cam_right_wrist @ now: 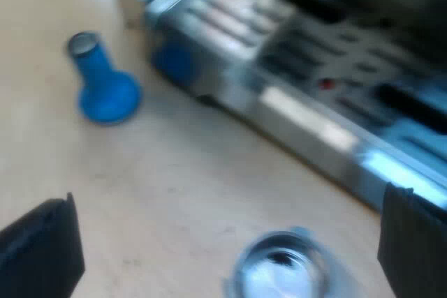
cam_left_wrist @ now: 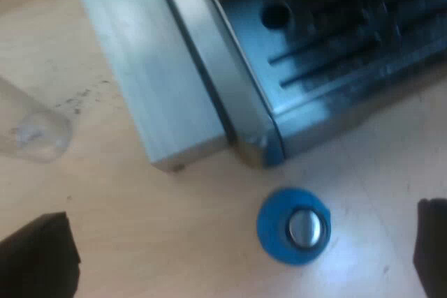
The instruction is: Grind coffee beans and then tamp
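I see a light wooden tabletop carrying the espresso machine. The blue tamper stands upright just beside the machine's front corner. The measuring glass stands near the machine's front, apart from it.

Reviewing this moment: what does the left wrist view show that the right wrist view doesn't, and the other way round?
Left wrist view's own: the left gripper, fingers apart, looking straight down on the blue tamper. Right wrist view's own: the right gripper, fingers apart, the tamper's side profile, and a small red spot at the espresso machine, too blurred to name. Shared: the tamper upright on the table near the machine's tray corner, and a clear glass.
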`<state>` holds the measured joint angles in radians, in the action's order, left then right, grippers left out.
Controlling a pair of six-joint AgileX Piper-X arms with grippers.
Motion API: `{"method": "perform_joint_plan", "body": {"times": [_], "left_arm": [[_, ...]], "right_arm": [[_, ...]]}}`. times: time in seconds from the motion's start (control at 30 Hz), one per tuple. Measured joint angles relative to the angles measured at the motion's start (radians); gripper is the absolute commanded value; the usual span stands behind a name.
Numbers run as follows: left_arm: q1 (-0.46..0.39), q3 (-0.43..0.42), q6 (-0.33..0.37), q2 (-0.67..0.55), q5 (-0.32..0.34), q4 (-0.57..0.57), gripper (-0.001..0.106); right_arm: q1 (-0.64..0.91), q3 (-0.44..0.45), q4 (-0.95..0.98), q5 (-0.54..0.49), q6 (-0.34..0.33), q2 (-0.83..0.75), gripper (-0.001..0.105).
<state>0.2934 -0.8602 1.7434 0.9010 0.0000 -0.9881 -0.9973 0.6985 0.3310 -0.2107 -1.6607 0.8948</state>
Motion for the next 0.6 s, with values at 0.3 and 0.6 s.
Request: {"method": "perform_joint_plan", "body": {"times": [0.3, 0.6], "left_arm": [[-0.221, -0.136, 0.002, 0.0, 0.051, -0.04, 0.105], [-0.228, -0.161, -0.061, 0.0, 0.045, -0.104, 0.105]], "right_arm": [[0.305, 0.174, 0.383, 0.03, -0.008, -0.071, 0.088], [0.724, 0.197, 0.52, 0.169, -0.06, -0.074, 0.088]]}}
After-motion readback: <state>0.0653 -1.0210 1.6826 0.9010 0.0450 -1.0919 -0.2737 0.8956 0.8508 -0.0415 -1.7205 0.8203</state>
